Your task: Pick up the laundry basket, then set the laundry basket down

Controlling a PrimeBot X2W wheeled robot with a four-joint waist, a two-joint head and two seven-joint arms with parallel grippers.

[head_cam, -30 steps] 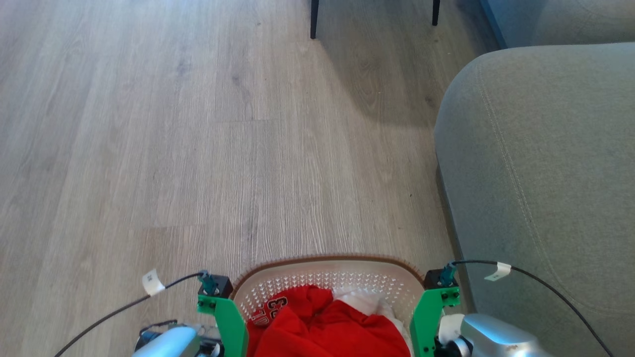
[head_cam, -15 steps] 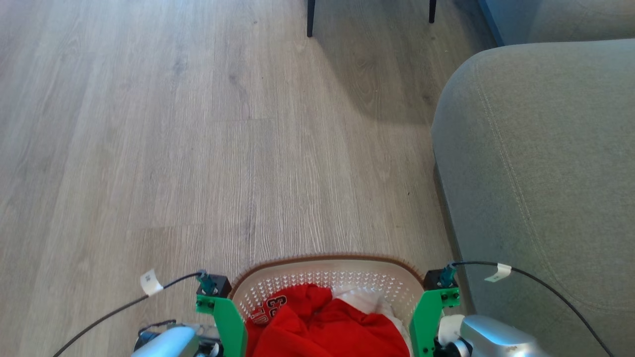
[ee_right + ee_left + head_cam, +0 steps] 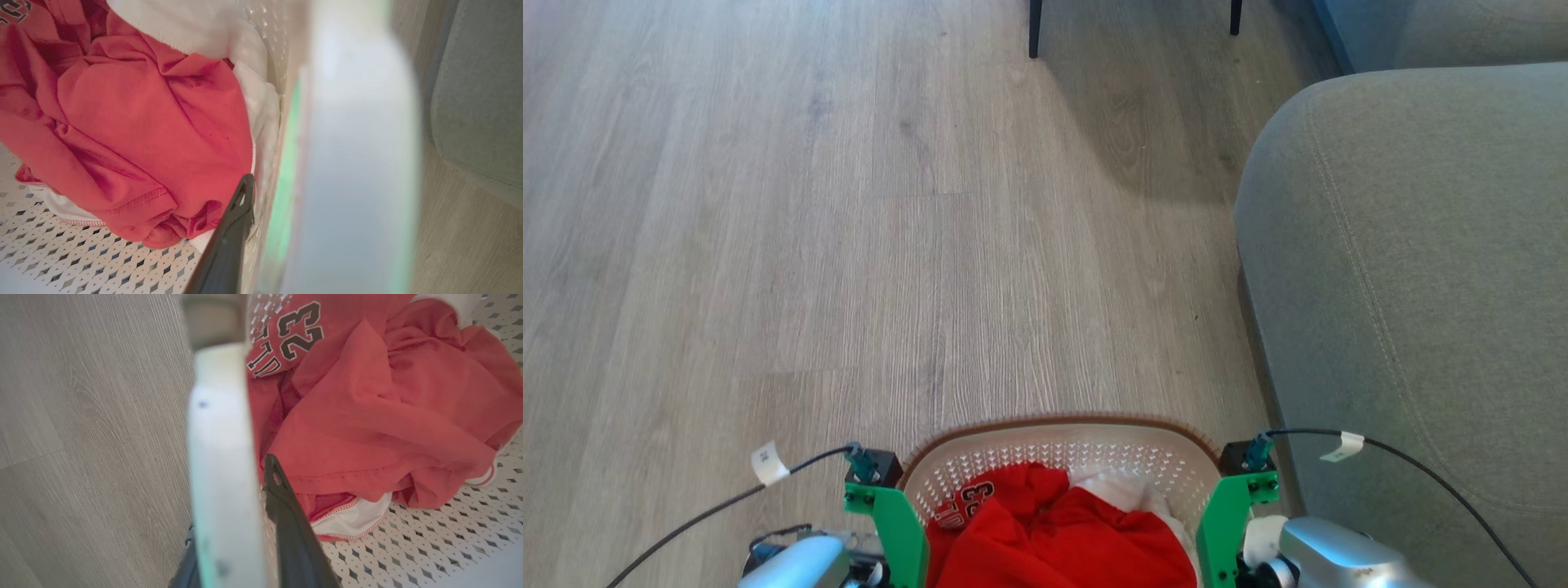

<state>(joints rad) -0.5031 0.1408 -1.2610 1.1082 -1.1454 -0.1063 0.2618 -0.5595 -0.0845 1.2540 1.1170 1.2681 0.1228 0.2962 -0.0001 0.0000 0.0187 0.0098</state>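
I hold the small white perforated plastic laundry basket (image 3: 1062, 447), with its brown woven-look rim, between my two grippers, one on each short side. My left gripper (image 3: 233, 522) is clamped on the basket's left wall. One dark finger (image 3: 286, 514) lies inside against the perforated plastic, and the other sits just outside the blurred white edge. My right gripper (image 3: 265, 204) grasps the opposite wall. Its inner dark finger (image 3: 231, 232) is pressed to the inside, and the outer finger is hidden behind the blurred white edge. Between my grippers, inside the basket, lies a crumpled red jersey (image 3: 1054, 543) with the number 23 printed on it. It touches both inner fingers and lies tangled with a white ribbed garment (image 3: 1123, 494) nearer my right gripper. Beyond my left gripper and ahead of both grippers is grey wood-look plank floor (image 3: 849, 245). Just outside my right gripper is the rounded arm of a grey upholstered sofa (image 3: 1405, 286). Well ahead of my grippers, two thin dark furniture legs (image 3: 1036, 28) stand on the floor.
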